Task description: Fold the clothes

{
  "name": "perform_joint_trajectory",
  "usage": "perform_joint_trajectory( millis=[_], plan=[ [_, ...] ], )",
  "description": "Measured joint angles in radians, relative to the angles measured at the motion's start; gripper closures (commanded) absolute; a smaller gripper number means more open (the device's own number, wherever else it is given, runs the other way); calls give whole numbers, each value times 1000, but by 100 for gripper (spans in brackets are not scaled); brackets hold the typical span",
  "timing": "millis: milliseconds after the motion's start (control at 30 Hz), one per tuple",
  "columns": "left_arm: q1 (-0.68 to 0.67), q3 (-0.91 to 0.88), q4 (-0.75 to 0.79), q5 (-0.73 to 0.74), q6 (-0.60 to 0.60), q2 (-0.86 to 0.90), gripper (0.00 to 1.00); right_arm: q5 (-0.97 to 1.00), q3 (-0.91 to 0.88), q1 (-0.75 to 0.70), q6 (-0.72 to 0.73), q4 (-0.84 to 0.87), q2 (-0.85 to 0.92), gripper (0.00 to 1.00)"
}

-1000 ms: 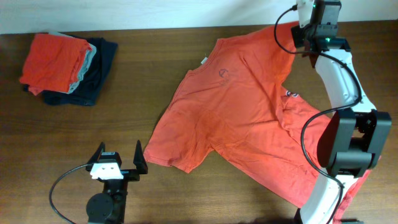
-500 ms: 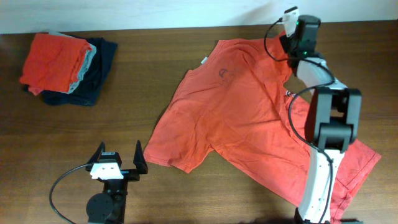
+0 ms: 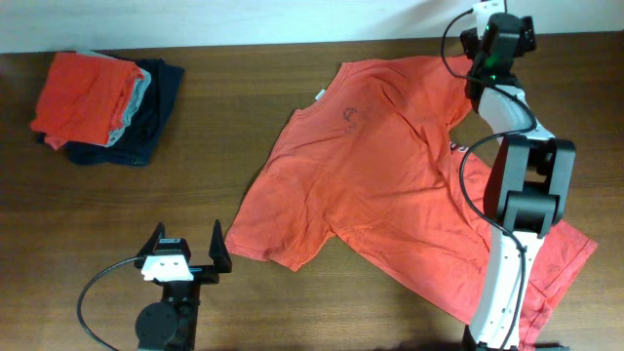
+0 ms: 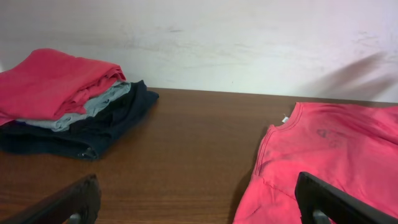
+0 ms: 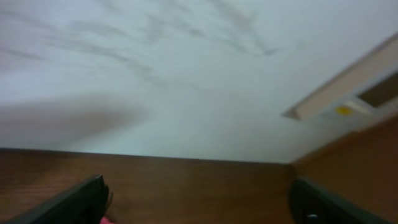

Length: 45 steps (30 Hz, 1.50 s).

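An orange-red T-shirt [image 3: 380,185] lies spread out, back side up, across the middle and right of the table; the left wrist view shows its collar end [image 4: 336,146]. My right gripper [image 3: 495,27] is at the far edge just past the shirt's upper right corner. It faces the wall, and its jaws [image 5: 205,208] stand open with nothing between them. The right arm lies over the shirt's right side. Near the front edge my left gripper [image 3: 185,250] is open and empty [image 4: 199,205], left of the shirt's sleeve. A second orange-red shirt [image 3: 83,90] lies folded on a stack.
The stack at the far left has a pale grey garment [image 4: 93,107] and a dark navy garment [image 3: 151,122] under the folded shirt. A white wall [image 5: 186,74] runs along the table's far edge. Bare brown wood [image 3: 224,107] lies between stack and shirt.
My right gripper has opened and let go of the shirt's upper right part, then drawn back toward the wall. The left arm has not moved.
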Motion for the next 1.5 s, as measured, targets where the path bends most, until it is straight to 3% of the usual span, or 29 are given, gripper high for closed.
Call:
perform_joint_trajectory(
  millis=[233, 500, 667, 867, 1200, 1500],
  plan=[
    [0, 0, 0, 0, 0, 0, 0, 61, 141, 19, 180, -494, -49, 2],
    [0, 0, 0, 0, 0, 0, 1, 54, 443, -25, 443, -1142, -224, 2],
    [0, 0, 0, 0, 0, 0, 1, -79, 558, -135, 580, -1489, -343, 2],
    [0, 0, 0, 0, 0, 0, 0, -291, 540, -289, 642, -1870, -353, 2],
    [0, 0, 0, 0, 0, 0, 0, -381, 322, -350, 658, -1918, -338, 2],
    [0, 0, 0, 0, 0, 0, 1, -388, 44, -344, 662, -1739, -335, 2]
  ],
)
